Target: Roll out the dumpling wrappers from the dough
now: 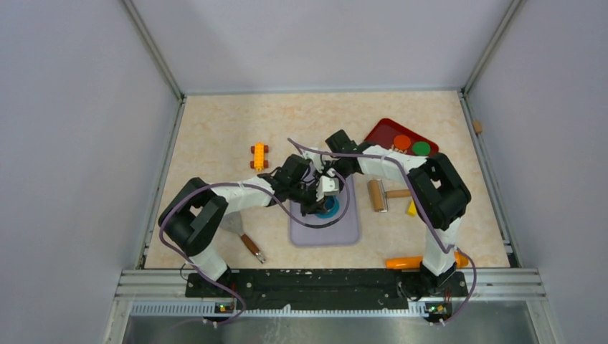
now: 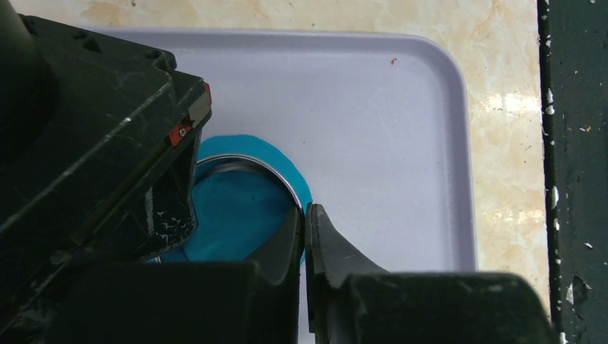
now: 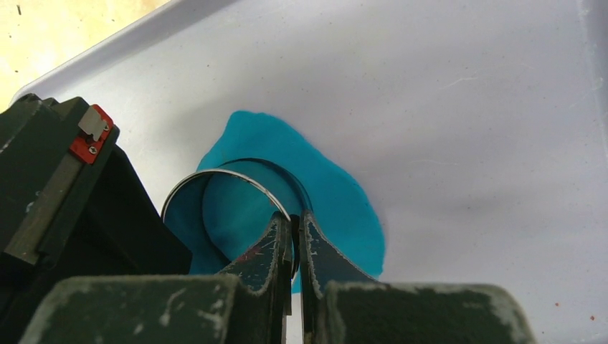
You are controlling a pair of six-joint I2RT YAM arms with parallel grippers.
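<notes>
The dough lies rolled flat, a teal patch near the middle of the lavender mat, and a thin metal ring cutter stands pressed down into it. By my reading we're at the cutting-out step, with one round marked inside the ring and no finished wrapper lying free on the mat. Both hands are right on it: the left hand is clenched on the ring's rim, and the right hand pinches that rim too, a little way round, the pair crowded over the mat's centre. Next, I'd say, comes letting go of the ring; any tilt could tear the soft edge or drag the whole patch along. Room is tight, each hand hemming in the other. Out on the worktop, the wooden roller sits just right of the mat, a red tray beyond its far right corner, an orange-and-yellow block off its far left corner, and none of them looks to be in the way.
</notes>
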